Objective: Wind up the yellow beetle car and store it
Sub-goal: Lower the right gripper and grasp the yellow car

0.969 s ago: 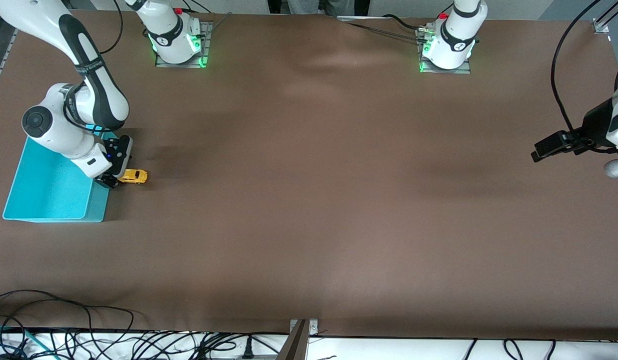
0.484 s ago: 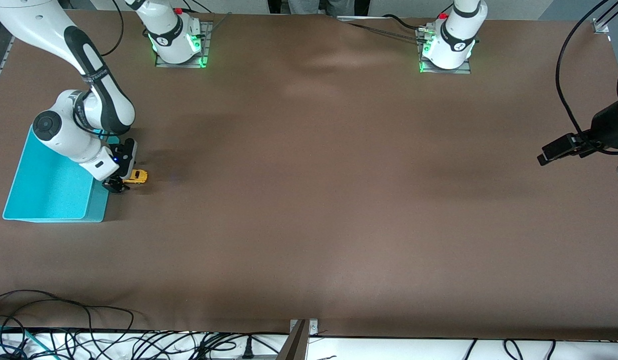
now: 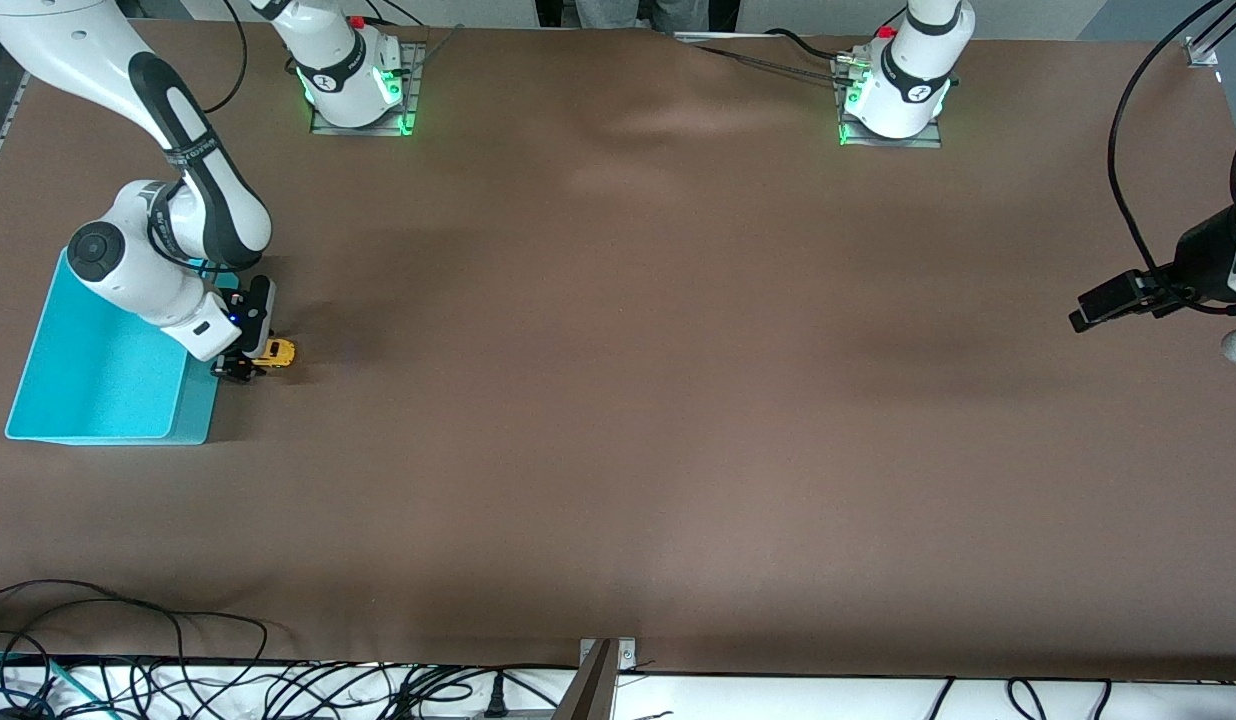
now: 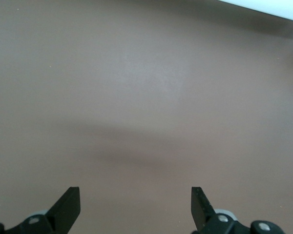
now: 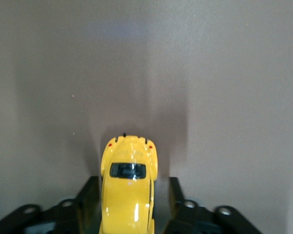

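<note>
Low beside the teal bin [image 3: 98, 390], right gripper [image 3: 246, 362] with fingers flanking the yellow beetle car [image 3: 275, 351], apparently closing on it; contact unclear. No legible writing. Left gripper [image 3: 1083, 318] wide open, waiting over bare brown table [image 3: 678, 400].

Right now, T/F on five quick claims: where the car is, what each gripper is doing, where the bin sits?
1. The yellow beetle car lies inside the teal bin. False: it is on the table beside the bin, toward the right arm's end.
2. The right gripper is down at the car, a finger on each side of it. True.
3. The left gripper holds a second car. False: it is open, over bare table, waiting.
4. The bin sits at the right arm's end of the table. True.
5. The car lies on its roof. False: in the right wrist view its roof and dark window face up.
</note>
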Available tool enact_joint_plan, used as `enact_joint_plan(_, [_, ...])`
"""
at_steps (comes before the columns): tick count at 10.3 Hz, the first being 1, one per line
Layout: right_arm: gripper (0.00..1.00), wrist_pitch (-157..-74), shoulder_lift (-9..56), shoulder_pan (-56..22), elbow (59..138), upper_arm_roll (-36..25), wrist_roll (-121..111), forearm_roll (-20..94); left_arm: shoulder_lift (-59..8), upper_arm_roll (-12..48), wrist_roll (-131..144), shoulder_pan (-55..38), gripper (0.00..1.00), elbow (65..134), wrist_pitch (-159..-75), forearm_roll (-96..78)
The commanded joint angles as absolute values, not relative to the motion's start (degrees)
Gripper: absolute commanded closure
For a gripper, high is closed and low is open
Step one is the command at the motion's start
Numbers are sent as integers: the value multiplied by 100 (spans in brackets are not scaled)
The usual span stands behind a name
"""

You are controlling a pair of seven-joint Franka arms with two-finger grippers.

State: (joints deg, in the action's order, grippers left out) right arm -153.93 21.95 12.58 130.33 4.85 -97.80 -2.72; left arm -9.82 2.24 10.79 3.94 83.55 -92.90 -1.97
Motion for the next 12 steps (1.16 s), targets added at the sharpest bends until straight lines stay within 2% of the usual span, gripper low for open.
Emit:
enact_joint_plan(1, [89,-15049,1927,1397,13008,790,-9976,-255,-1045,193,783,404,0,8367,-9343,183])
enact_joint_plan(3, [99,-14618,1566,1441,13008,1036,-9923,-246,-1046,211,791,404,0,8350,-9343,176])
enact_joint_plan(5, [100,-14180,1163,1450,12999,1186,-9905,-246,-1055,202,800,404,0,8350,-9343,158])
enact_joint_plan(7, [100,-13293,688,1520,12964,1213,-9958,-176,-1055,202,782,404,0,8358,-9343,150])
enact_joint_plan(12, [100,-11929,369,2265,12473,1318,-11334,-167,-1055,176,844,413,0,8358,-9343,114])
